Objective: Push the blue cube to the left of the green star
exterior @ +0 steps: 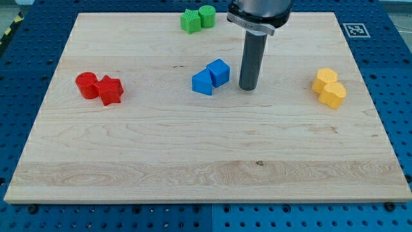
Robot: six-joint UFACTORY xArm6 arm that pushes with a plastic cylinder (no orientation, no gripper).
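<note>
Blue cube: the blue cube [219, 72] sits a little above the middle of the counter [193, 167], touching a second blue block [202, 83] that lies just to its lower left; that block's shape looks wedge-like, though I cannot tell for sure.
Green star: the green star [190, 21] lies near the view's top edge, above the blue pair and slightly to the left, well apart from them.
Claw: there is no claw to open or close and nothing is held; the arm ends in a plain dark rod.
My tip: my tip [249, 87] rests on the counter just to the view's right of the blue cube, with a narrow strip of bare wood between them, so it is near but not touching.
Arm pose: the rod stands upright, coming straight down from a grey collar [259, 16] at the view's top.
Green neighbour: a green cylinder-like block [207, 16] touches the star on its right side.
Red blocks: two red blocks [100, 87] lie pressed together at the view's left, well apart from the blue pair.
Yellow blocks: two yellow blocks [329, 87] lie touching at the view's right, beyond my tip.
Path: open wood lies between the blue cube and the green star.
Marker: a black-and-white square tag [356, 29] sits at the counter's top right corner.
</note>
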